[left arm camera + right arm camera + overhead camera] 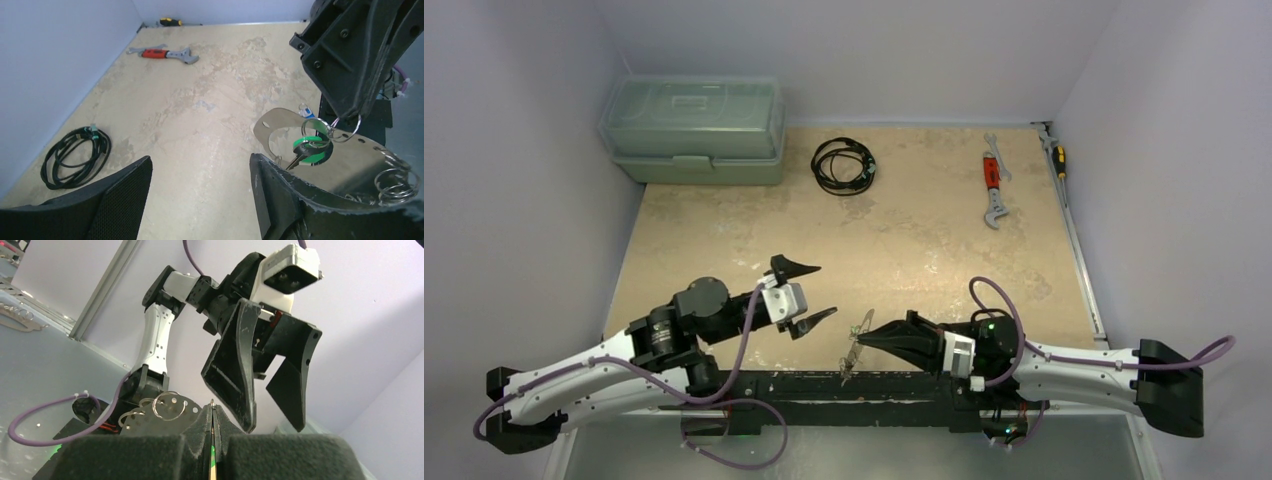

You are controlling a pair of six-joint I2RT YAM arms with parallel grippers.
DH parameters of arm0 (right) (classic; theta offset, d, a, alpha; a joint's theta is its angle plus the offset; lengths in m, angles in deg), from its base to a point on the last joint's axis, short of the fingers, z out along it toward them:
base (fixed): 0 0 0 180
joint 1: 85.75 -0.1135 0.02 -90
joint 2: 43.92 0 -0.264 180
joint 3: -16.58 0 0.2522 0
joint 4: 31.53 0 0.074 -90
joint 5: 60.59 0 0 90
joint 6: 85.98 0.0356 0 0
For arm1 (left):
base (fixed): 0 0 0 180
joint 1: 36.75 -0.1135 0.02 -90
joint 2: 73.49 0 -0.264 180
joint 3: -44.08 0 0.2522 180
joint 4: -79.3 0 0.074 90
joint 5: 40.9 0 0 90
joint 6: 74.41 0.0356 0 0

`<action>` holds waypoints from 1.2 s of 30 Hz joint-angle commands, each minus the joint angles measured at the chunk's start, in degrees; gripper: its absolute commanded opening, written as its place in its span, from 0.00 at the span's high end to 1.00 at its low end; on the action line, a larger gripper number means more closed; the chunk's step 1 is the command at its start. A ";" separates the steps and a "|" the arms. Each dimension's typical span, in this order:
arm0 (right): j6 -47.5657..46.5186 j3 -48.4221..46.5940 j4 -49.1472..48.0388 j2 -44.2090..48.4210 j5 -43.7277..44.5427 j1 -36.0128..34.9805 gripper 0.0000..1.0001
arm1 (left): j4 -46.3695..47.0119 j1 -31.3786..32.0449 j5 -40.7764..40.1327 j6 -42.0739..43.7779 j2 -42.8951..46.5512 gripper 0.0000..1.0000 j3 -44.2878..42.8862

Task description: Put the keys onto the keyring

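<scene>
My right gripper is shut on a thin silvery keyring, whose top just pokes out above the pads. A key with a green head hangs from that ring, high above the near edge of the table. A flat silvery plate carrying more wire rings stands right behind it. My left gripper is open with nothing between its fingers. It hovers over the bare table just left of the ring and key. No other keys show.
A black cable coil lies at the back, with a green toolbox to its left. A red-handled wrench and a screwdriver lie at the back right. Walls close in on three sides.
</scene>
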 commanded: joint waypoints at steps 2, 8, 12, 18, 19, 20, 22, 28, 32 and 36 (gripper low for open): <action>1.21 -0.46 -5.76 0.71 -0.75 -0.11 1.00 | -1.14 -1.06 2.28 -1.63 -3.72 0.31 -3.34; 2.50 0.62 -9.76 -0.12 0.56 -0.05 1.00 | 3.46 -2.65 11.47 1.31 1.92 0.37 0.00; 3.44 1.18 -12.53 -0.94 1.16 -0.04 1.00 | 7.66 -3.19 18.86 5.10 4.83 0.41 4.11; 5.33 1.62 -19.45 -4.29 3.42 -0.04 1.00 | 13.39 -3.85 25.76 6.80 4.66 0.49 6.91; 6.01 1.81 -21.00 -4.96 3.90 -0.04 1.00 | 13.41 -3.85 26.35 6.83 4.21 0.51 6.90; 6.55 2.01 -22.49 -5.51 4.31 -0.04 1.00 | 13.43 -3.93 26.93 7.11 3.69 0.53 6.85; 7.38 2.03 -23.78 -6.21 4.47 -0.04 1.00 | 13.73 -4.01 28.11 7.49 2.81 0.58 6.92; 8.16 1.55 -23.76 -6.64 5.03 -0.04 1.00 | 16.54 -4.12 30.17 5.66 1.36 0.60 7.31; 8.12 1.33 -24.29 -6.64 6.21 -0.04 1.00 | 17.91 -4.12 32.15 5.28 0.78 0.62 7.79; 8.27 0.47 -23.55 -7.04 5.98 -0.04 1.00 | 18.59 -4.12 33.24 4.80 0.01 0.62 7.86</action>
